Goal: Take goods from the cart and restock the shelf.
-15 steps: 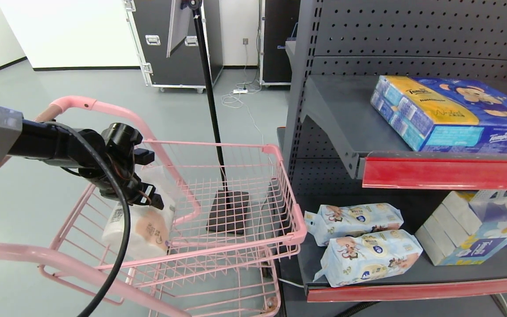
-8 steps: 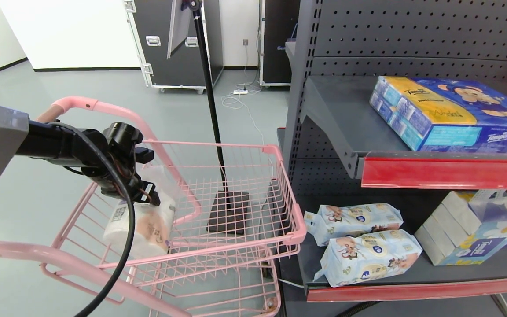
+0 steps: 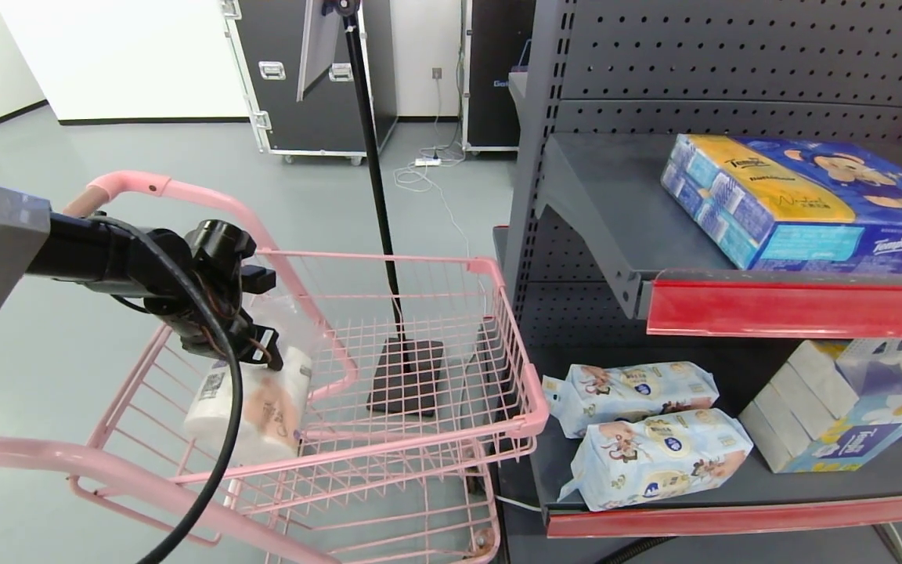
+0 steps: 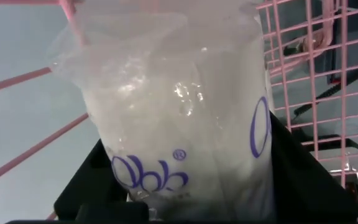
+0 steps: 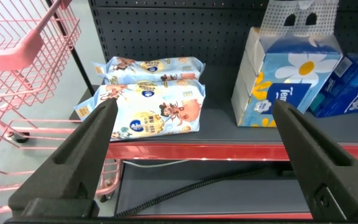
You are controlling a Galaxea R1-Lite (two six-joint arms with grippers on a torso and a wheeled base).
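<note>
Left tool point(image 3: 261, 350) is clamped around the white body of the paper roll pack point(image 3: 251, 403). The pack lies on its side in the pink cart point(image 3: 420, 258), lower left of the frame. There's purple lettering on the wrap, looks like 'Obb'. Right tool point(image 5: 192, 106) is spread wide, facing the shelf point(image 3: 600, 204), where wipe packs point(image 5: 151, 109) lie flat.
</note>
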